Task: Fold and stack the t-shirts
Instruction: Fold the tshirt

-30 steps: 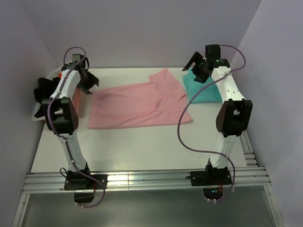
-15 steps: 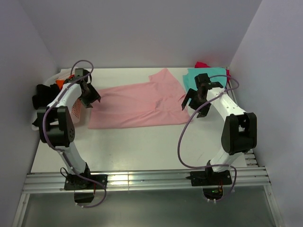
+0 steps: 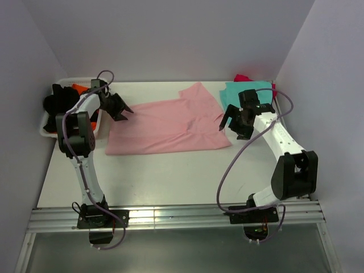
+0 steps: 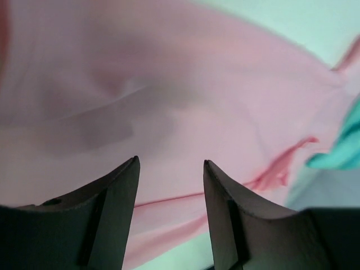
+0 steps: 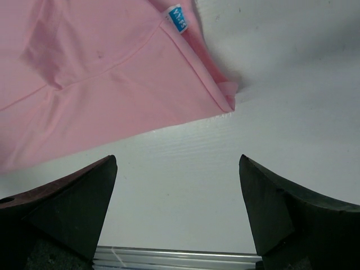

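Left claw [image 3: 120, 110] and right claw [image 3: 232, 128] have swung in over the light pink t-shirt [image 3: 165, 126].
Left jaws stand narrowly parted over its left edge, right jaws spread wide above its right corner, both empty. Flat on the bench [image 3: 170, 176], the cloth looks light and limp; pinching hem corners seems the surest hold.

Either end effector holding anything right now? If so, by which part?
Nothing is held. The left end effector is open above the light pink t-shirt; the right end effector is open over the table beside the shirt's edge.
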Motion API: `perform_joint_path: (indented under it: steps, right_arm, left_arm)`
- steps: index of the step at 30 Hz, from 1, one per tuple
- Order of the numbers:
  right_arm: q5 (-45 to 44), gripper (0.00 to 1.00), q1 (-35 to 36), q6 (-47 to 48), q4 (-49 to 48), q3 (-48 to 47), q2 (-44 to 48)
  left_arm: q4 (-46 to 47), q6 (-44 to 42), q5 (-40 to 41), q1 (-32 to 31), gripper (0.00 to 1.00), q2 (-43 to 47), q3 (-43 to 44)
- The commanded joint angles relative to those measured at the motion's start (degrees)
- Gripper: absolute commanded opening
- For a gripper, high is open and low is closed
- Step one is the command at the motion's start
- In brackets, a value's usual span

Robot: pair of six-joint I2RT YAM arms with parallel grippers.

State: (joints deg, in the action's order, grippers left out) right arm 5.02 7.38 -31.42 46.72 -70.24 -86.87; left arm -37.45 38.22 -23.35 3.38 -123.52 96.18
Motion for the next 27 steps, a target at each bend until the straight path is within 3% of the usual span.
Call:
perform_joint_path:
  steps: [1, 8, 13, 17, 18, 22, 27]
  right_arm:
    - [1.0, 0.96, 0.3, 1.9, -2.2, 2.9, 4.8]
    - [-0.8, 0.98, 0.2, 3.3, -3.1, 9.1, 10.0]
    - [0.3, 0.98, 0.3, 2.3, -4.3, 11.4, 11.5]
    - [-0.2, 0.98, 0.3, 2.5, -3.7, 11.9, 11.8]
    - [-0.8, 0.98, 0.3, 2.2, -3.2, 11.9, 11.7]
    - [-1.9, 0.98, 0.4, 1.0, -2.8, 12.1, 11.5]
    - [-0.9, 0.98, 0.5, 0.2, -3.9, 11.5, 7.9]
  left_arm:
    - [5.9, 3.2, -8.5, 2.1, 0.56, 0.7, 5.0]
    - [10.8, 6.5, -5.9, -2.9, 0.59, 11.5, 4.7]
    - [21.8, 8.5, -13.3, -2.9, 0.58, 20.8, -8.1]
    - [4.7, 2.3, 3.4, -6.7, 0.55, 24.3, -7.5]
    - [-3.1, 1.7, 13.8, -7.6, 0.54, 26.2, -8.1]
    - [-11.7, 5.6, 30.0, -11.6, 0.52, 35.3, -18.1]
    - [-12.4, 14.2, 32.2, -12.0, 0.49, 42.2, -35.1]
